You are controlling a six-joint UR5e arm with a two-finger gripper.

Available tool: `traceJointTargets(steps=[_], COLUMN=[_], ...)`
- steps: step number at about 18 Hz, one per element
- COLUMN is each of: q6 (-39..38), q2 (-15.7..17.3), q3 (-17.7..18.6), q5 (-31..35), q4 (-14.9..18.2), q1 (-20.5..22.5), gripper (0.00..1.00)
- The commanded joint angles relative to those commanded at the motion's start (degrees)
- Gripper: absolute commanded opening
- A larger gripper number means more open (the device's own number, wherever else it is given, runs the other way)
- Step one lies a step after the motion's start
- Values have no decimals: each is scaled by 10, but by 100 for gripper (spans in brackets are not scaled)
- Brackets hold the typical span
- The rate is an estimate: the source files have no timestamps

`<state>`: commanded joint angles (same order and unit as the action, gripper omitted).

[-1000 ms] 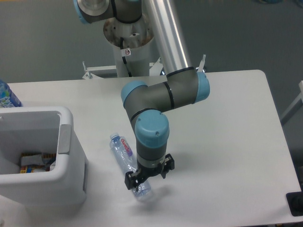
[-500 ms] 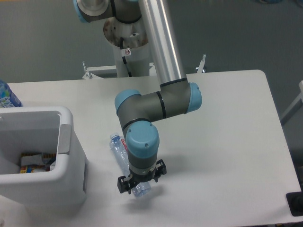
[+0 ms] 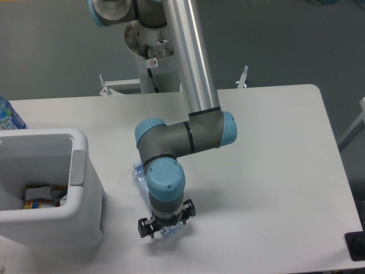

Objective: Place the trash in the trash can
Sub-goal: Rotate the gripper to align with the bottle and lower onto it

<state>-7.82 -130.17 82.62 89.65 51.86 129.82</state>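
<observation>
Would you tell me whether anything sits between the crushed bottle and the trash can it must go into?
Nothing visible lies on the table between the bottle and the trash can. The only hurdle is the can's own near wall, which the gripper must lift the bottle over.

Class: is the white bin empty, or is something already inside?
Not empty. The bin holds some packaging at its bottom.

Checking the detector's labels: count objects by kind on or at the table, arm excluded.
Crushed clear bottle: 1
Blue-labelled bottle: 1
White trash can: 1
Wrappers inside the can: at least 1, exact number unclear
Total: 4 or more
</observation>
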Motion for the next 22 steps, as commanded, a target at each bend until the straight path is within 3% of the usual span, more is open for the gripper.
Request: traceJointTargets(steps=[11, 17, 22], q6=[2, 1, 1], q2=[0, 2, 0], q3=[2, 2, 3], q5=[18, 24, 39], q4=[1, 3, 3], q1=[-2, -6, -8], gripper=[88, 70, 68])
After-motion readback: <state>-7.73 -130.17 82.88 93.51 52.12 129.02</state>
